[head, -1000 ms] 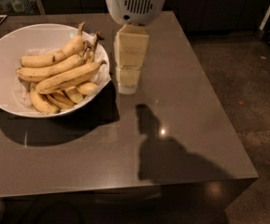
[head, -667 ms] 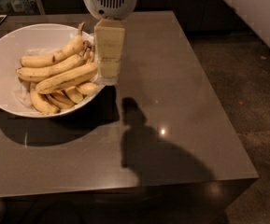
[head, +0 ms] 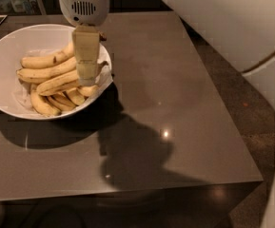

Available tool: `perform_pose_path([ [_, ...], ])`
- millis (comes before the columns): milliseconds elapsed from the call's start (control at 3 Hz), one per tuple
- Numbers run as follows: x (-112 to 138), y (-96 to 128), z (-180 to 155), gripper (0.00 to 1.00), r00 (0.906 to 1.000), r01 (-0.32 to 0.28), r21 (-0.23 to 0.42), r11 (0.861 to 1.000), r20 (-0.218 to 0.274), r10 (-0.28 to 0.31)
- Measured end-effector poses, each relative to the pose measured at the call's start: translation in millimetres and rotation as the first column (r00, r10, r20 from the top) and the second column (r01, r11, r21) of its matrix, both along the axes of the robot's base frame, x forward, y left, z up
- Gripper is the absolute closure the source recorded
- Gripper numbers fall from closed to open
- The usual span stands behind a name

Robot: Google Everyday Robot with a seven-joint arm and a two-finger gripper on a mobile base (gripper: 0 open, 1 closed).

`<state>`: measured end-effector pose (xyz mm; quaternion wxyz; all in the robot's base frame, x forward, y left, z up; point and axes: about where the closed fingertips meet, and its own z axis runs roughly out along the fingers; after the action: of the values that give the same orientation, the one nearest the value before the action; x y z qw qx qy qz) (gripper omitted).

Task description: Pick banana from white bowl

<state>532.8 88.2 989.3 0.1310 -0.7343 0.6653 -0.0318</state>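
**Tool Hangs Over Bowl of Bananas**

The robot's cream-coloured tool [head: 87,79] hangs over the right side of the white bowl [head: 4,46], its tip low among the fruit; whether it is open or closed cannot be told. The long banana [head: 56,83] lies across the pile in the bowl, just beside the tip. The bowl sits at the grey counter's [head: 184,108] left end.

a: where is there room?
b: the surface [head: 189,113] right of the bowl [head: 1,56] and in front of it is open.
a: and in the way?
b: the claw [head: 87,77] hangs over the bowl's right side, low over the bananas [head: 46,72], which lie packed and touching. a white body [head: 222,18] crowds the far right corner.
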Motion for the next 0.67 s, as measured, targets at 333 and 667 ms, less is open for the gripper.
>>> perform_pose_path([
  [333,-2.1,17.0,-16.1,0.00,0.9982,-0.022,0.016,1.000,-0.055,0.023],
  [667,-8.0,25.5,-29.3,0.15,0.9936,-0.026,0.044,0.999,-0.108,0.031],
])
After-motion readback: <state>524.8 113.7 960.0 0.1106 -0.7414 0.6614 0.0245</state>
